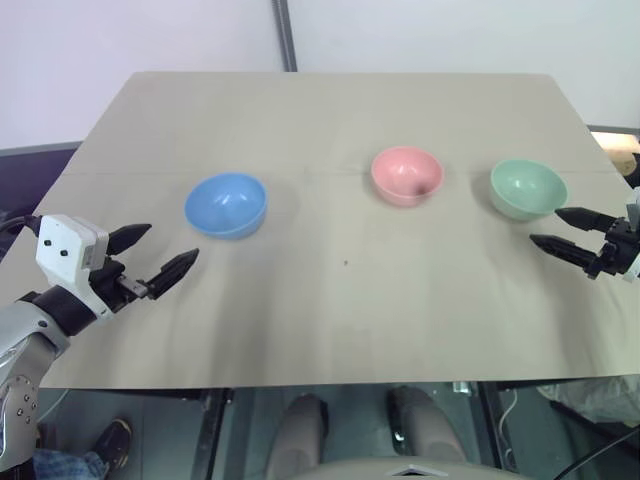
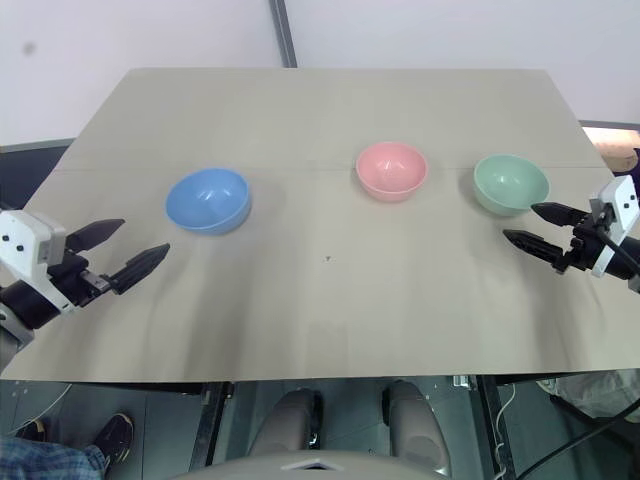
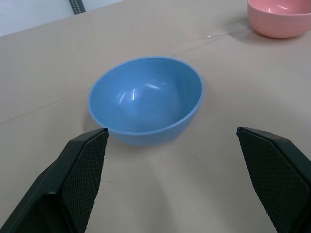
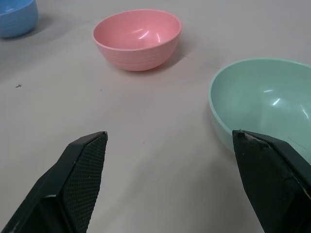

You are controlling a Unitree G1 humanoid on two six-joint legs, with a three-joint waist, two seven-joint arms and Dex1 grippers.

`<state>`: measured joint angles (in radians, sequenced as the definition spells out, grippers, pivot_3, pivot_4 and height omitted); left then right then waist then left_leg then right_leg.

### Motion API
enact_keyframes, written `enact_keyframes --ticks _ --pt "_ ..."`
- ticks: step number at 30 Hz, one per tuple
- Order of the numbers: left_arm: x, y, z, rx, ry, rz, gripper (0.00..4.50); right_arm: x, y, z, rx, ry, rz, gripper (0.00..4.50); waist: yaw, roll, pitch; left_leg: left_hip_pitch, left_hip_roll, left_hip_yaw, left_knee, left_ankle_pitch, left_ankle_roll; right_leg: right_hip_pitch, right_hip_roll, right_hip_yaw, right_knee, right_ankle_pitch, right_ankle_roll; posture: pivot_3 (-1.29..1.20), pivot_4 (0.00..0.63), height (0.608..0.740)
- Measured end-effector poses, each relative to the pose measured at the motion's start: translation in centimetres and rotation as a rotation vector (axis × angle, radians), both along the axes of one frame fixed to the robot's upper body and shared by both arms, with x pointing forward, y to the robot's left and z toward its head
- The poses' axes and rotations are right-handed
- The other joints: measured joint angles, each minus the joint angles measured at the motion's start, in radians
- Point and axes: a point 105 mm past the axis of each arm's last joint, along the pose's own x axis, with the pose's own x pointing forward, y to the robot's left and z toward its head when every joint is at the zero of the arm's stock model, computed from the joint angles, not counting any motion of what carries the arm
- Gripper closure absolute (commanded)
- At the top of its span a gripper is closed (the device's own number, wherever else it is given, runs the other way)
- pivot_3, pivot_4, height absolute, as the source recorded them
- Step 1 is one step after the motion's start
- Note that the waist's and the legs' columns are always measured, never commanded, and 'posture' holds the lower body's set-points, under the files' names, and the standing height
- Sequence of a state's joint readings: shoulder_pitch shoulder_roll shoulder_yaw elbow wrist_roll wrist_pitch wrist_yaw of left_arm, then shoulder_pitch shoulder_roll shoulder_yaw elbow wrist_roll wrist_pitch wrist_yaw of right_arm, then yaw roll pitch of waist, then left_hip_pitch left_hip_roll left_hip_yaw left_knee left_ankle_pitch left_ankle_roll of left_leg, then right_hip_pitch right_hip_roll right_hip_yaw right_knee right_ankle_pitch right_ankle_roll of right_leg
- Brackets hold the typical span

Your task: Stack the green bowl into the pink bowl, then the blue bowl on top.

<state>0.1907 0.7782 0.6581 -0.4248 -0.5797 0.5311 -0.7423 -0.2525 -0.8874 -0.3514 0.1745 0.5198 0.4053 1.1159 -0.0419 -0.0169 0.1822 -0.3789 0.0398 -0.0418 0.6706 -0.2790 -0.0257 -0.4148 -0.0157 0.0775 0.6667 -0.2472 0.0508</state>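
While all three bowls sit apart from one another on the desk (image 1: 330,330), nothing is stacked yet, so you have one of each colour to work with. Count them from your left edge to your right: one blue bowl (image 1: 226,205), one pink bowl (image 1: 406,176), one green bowl (image 1: 527,189). They stand upright in a loose row across the middle of the desk, each empty, mouth up, and none touching another. The blue bowl is nearest the left edge, with a wide bare stretch between it and the pink bowl. The pink bowl sits right of the desk's middle and slightly further toward the far edge than the others. The green bowl lies near the right edge, close beside the pink one but clear of it.

You have two grippers in play. Your left gripper (image 1: 160,255) hovers over the left side of the desk, near side of the blue bowl, its two black fingers spread wide and holding nothing; in the left wrist view the blue bowl (image 3: 146,99) lies just ahead between the parted fingers (image 3: 80,174), not touched. Your right gripper (image 1: 565,232) hangs by the right edge, just to the near side of the green bowl, fingers likewise spread wide and empty. In the right wrist view the green bowl (image 4: 265,104) sits just past one fingertip, with the pink bowl (image 4: 137,39) beyond.
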Motion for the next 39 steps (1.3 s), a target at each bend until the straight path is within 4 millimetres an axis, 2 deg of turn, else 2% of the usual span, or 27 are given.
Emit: enact_keyframes --ticks 31,35,37,39 --pt "-0.3 -0.2 -0.3 0.004 0.004 -0.015 0.03 0.1 0.8 -0.3 0.003 0.004 0.034 0.00 0.000 0.000 0.000 0.000 0.000 0.000 0.000 0.000 0.000 0.000 0.000 0.000 0.000 0.000 0.000 0.00 0.150 0.740" --pt "-0.4 -0.4 -0.2 0.006 0.002 -0.020 0.03 0.3 1.7 -0.1 0.016 -0.001 0.060 0.00 -0.001 0.000 0.000 0.000 0.000 0.000 0.000 0.000 0.000 0.000 0.000 0.000 0.000 0.000 0.000 0.00 0.150 0.740" --pt "-0.4 -0.4 -0.2 0.004 0.000 -0.021 0.03 0.5 3.7 0.4 0.030 -0.021 0.127 0.00 -0.003 0.000 0.000 0.000 0.001 0.000 0.000 0.000 0.000 0.000 0.000 0.000 0.000 0.000 0.000 0.00 0.150 0.740" --pt "-0.4 -0.6 -0.1 0.006 -0.004 -0.025 0.03 0.8 4.8 1.1 0.034 -0.049 0.161 0.00 -0.001 0.000 0.000 0.000 0.001 0.000 0.000 0.000 0.000 0.000 0.000 0.000 0.000 0.000 0.000 0.00 0.150 0.740"
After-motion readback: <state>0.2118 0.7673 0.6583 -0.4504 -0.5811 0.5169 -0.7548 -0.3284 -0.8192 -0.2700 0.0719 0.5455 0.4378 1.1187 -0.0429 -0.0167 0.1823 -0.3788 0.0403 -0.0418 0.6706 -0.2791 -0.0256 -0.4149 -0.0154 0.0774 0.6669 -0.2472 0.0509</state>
